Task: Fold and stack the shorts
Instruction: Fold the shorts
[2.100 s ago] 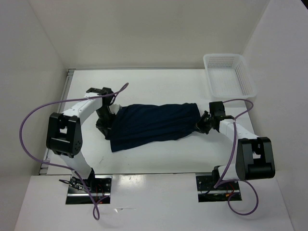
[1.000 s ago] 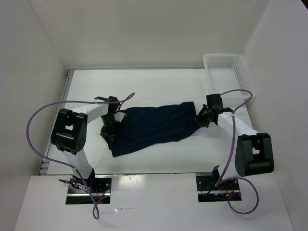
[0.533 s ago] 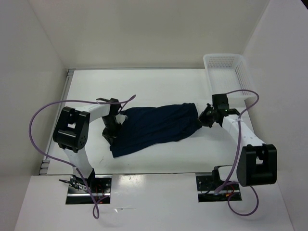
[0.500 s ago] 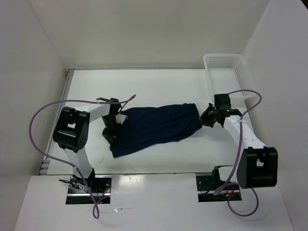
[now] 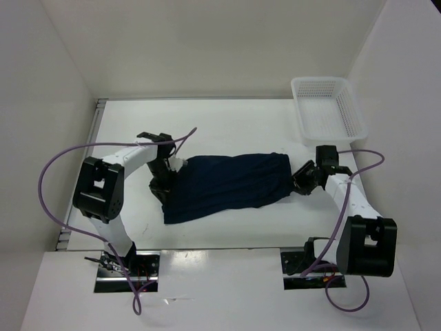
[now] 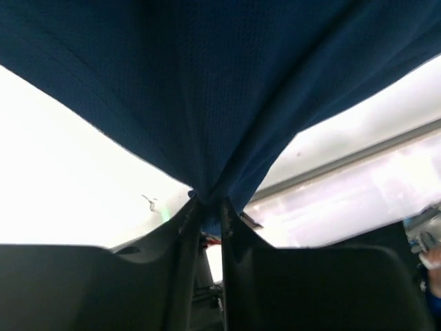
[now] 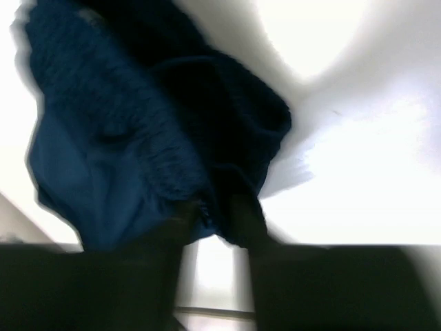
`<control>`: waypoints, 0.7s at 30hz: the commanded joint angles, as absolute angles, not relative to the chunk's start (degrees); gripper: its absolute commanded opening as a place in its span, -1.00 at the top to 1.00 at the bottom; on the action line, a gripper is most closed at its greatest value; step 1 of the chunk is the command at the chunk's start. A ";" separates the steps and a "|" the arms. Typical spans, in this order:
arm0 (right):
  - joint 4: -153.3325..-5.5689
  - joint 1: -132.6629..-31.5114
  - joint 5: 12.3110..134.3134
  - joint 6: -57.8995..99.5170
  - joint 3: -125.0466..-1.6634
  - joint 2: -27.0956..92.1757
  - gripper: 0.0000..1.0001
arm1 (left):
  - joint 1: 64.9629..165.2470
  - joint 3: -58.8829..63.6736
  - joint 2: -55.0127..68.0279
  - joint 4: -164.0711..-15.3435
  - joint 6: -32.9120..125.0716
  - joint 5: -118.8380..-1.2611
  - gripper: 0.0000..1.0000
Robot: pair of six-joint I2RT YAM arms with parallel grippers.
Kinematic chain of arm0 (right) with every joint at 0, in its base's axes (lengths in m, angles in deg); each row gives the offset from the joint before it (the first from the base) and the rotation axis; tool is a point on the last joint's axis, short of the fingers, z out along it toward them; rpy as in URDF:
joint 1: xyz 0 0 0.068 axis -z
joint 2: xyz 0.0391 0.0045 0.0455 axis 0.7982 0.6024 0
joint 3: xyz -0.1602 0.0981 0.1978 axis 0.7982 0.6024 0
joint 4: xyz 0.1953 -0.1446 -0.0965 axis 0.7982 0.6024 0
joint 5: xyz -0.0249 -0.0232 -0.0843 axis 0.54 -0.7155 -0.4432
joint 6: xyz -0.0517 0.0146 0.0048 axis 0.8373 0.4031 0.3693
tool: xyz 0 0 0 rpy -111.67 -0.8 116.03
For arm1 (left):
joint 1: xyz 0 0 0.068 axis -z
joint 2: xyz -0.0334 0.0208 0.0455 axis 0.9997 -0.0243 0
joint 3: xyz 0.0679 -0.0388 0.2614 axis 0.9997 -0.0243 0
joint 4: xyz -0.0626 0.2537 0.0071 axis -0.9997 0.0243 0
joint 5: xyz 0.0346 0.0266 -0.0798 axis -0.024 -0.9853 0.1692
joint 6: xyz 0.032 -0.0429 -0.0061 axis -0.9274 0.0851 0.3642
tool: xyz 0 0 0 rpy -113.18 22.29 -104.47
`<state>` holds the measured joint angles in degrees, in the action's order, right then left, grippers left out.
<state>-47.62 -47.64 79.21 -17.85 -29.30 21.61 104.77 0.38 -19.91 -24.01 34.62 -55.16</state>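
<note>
The dark navy shorts [image 5: 227,186] lie stretched out sideways in the middle of the white table [image 5: 227,127]. My left gripper [image 5: 165,181] is at their left end. In the left wrist view the shorts [image 6: 207,83] hang tented from my left gripper [image 6: 210,207], which is shut on a pinch of the cloth. My right gripper [image 5: 303,179] is at the right end of the shorts. In the blurred right wrist view my right gripper [image 7: 215,214] stands open, and a bunched edge of the shorts [image 7: 124,138] lies loosely between its fingertips.
A white mesh basket [image 5: 329,107] stands at the back right corner of the table. White walls close in the table at the back and on both sides. Purple cables loop from both arms.
The right gripper has opened and drawn back a little to the right. The shorts have spread out flatter and shifted slightly right. The left gripper still pinches the left end.
</note>
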 commanded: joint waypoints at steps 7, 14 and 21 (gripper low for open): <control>-49.81 -47.16 77.61 -22.91 -25.78 18.07 -1.00 | 106.01 -4.38 -20.92 -24.06 34.50 -56.26 0.24; -55.77 -47.69 75.25 -24.50 -24.11 23.95 -1.00 | 103.12 2.10 -20.92 -25.73 34.50 -61.19 0.15; -62.37 -47.69 75.25 -23.88 -23.49 31.97 -0.58 | 101.27 7.04 -20.92 -26.86 34.50 -65.41 0.12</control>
